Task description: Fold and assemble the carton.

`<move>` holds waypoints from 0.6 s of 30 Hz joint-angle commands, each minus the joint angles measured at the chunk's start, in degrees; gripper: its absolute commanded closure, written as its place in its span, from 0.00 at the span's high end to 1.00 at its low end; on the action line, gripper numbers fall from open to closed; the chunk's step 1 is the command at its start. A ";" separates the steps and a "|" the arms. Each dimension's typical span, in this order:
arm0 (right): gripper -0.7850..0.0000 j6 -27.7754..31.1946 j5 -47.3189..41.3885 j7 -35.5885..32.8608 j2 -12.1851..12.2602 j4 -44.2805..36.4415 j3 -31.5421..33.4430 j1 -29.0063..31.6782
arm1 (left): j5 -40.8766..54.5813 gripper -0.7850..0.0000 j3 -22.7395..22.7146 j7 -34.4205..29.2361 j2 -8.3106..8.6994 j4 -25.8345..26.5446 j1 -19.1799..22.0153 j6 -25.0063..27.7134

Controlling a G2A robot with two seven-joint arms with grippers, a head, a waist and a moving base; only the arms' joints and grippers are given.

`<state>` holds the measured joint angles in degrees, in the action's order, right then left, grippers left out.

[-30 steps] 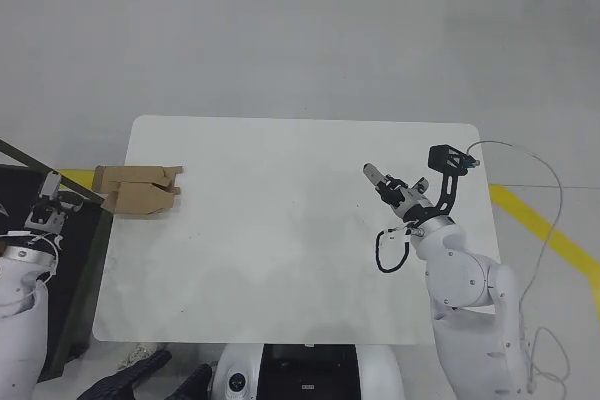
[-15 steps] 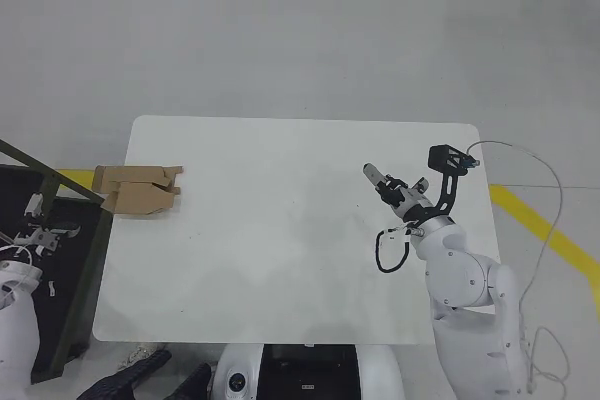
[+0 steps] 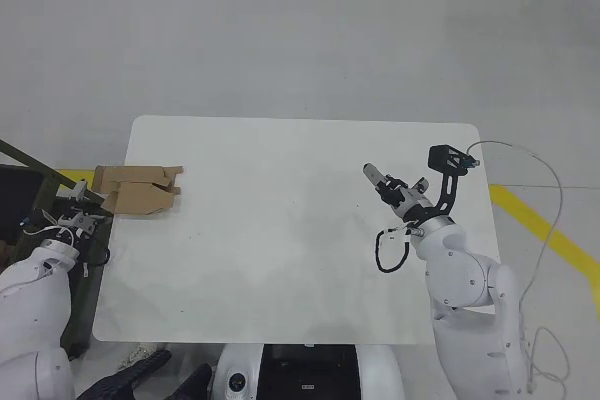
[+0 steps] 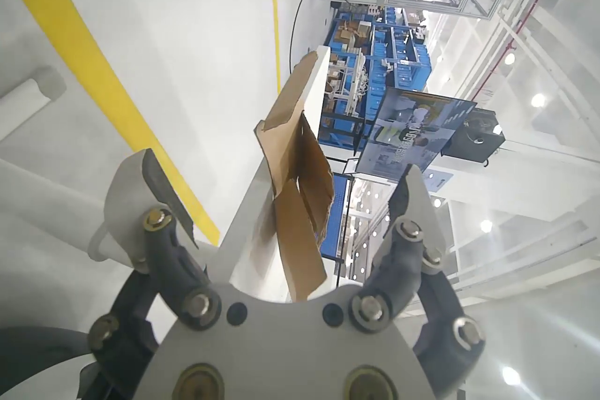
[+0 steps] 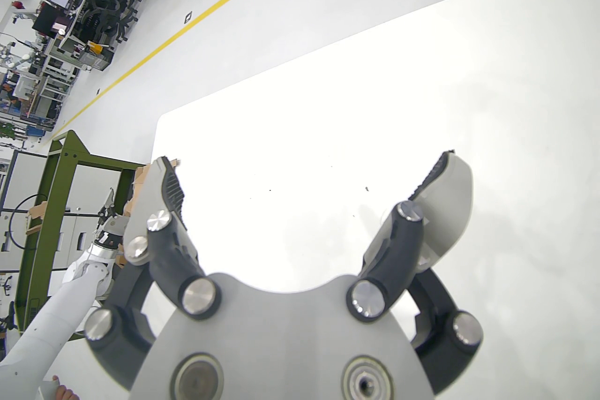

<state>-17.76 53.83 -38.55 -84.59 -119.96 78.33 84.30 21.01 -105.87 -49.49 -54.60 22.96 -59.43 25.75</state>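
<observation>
1. My left gripper [image 4: 276, 191] is wide open and holds nothing. Its two fingers stand far apart, like an open mouth.
2. Right in front of it, in the gap between the fingers, is the carton [image 4: 300, 167]. It looks very close to the fingertips. I cannot tell if it touches them.
3. Seen from above, this gripper sits just off the side of the tabletop [image 3: 280, 280], next to the carton's near corner.
4. The carton lies flat on the tabletop. It is plain brown cardboard and is not a box yet. Some flaps stick out at the end far from the left gripper, with a notch between them.
5. Its long side runs away from the left gripper, toward the middle of the tabletop. The end nearest the gripper hangs out over the tabletop's edge.
6. I think that hanging end is what matters for the next move. It points at the open fingers. One finger looks set to go over the cardboard and one under it, so a short push forward and a squeeze should catch it.
7. Far off, my right gripper [image 5: 307, 172] is wide open too, with nothing in it. It hangs over the tabletop, well apart from the carton, which lies far off to its left. The left arm is much nearer, so I would use that one.
</observation>
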 commanded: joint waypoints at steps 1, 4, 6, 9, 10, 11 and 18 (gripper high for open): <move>1.00 0.00 -0.02 0.01 0.00 0.00 0.00 0.00 | -0.43 1.00 0.77 0.27 -0.23 -1.17 1.62 0.19; 1.00 0.00 -0.02 0.01 0.00 0.00 0.00 0.00 | -0.75 1.00 1.61 0.42 -0.52 -2.86 3.45 0.32; 1.00 0.00 -0.02 0.01 0.00 0.00 0.00 0.00 | -1.08 0.94 2.06 0.99 -0.65 -4.02 4.37 0.13; 1.00 0.00 -0.02 0.01 0.00 0.00 0.00 0.00 | -1.12 0.35 2.39 1.92 -0.78 -5.34 5.41 0.02; 1.00 0.00 -0.02 0.01 0.00 0.00 0.00 0.00 | -1.09 0.27 2.45 2.03 -0.80 -5.62 5.66 0.09; 1.00 0.00 -0.02 0.01 0.00 0.00 0.00 0.00 | -1.09 0.17 2.54 2.02 -0.81 -5.88 5.90 0.07; 1.00 0.00 -0.02 0.01 0.00 0.00 0.00 0.00 | -0.58 0.00 2.98 1.53 -0.98 -7.18 7.60 -1.42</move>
<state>-17.76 53.83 -38.55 -84.59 -119.96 78.33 84.30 20.41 -102.94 -47.91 -55.58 15.87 -52.05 24.49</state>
